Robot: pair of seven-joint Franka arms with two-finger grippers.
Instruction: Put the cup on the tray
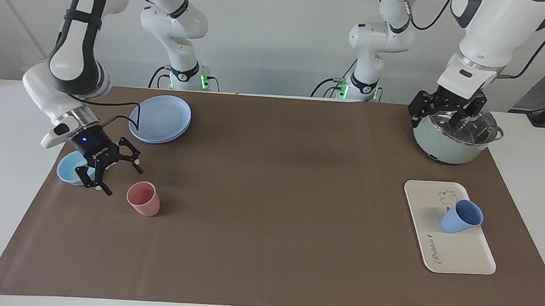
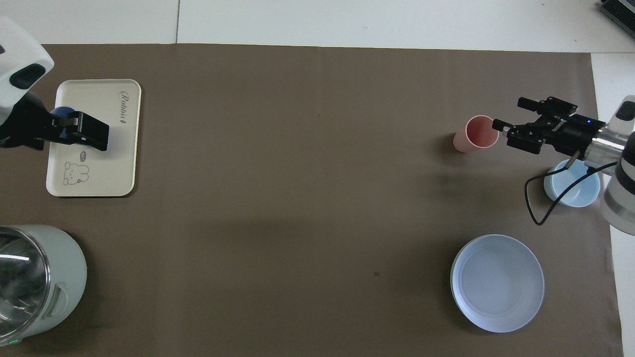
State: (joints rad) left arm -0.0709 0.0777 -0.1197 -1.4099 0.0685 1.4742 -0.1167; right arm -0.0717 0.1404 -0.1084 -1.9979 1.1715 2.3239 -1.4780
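Note:
The periwinkle-blue cup (image 1: 461, 222) stands on the cream-white tray (image 1: 457, 254) at the left arm's end of the table, with nothing touching it. My left gripper (image 1: 443, 112) hangs open and empty high over the table, well clear of the cup. In the overhead view the left gripper (image 2: 74, 134) covers most of the cup (image 2: 61, 111) on the tray (image 2: 94, 168). My right gripper (image 1: 117, 178) is open and empty, raised beside a salmon-pink tumbler (image 1: 143, 198). The overhead view also shows the right gripper (image 2: 511, 119) just off the tumbler's (image 2: 476, 139) rim.
A pale green pot (image 1: 451, 136) with a glass lid stands nearer to the robots than the tray. A light-blue bowl (image 1: 71, 170) lies under the right arm's wrist. A round blue plate (image 1: 161, 118) lies nearer to the robots than the bowl.

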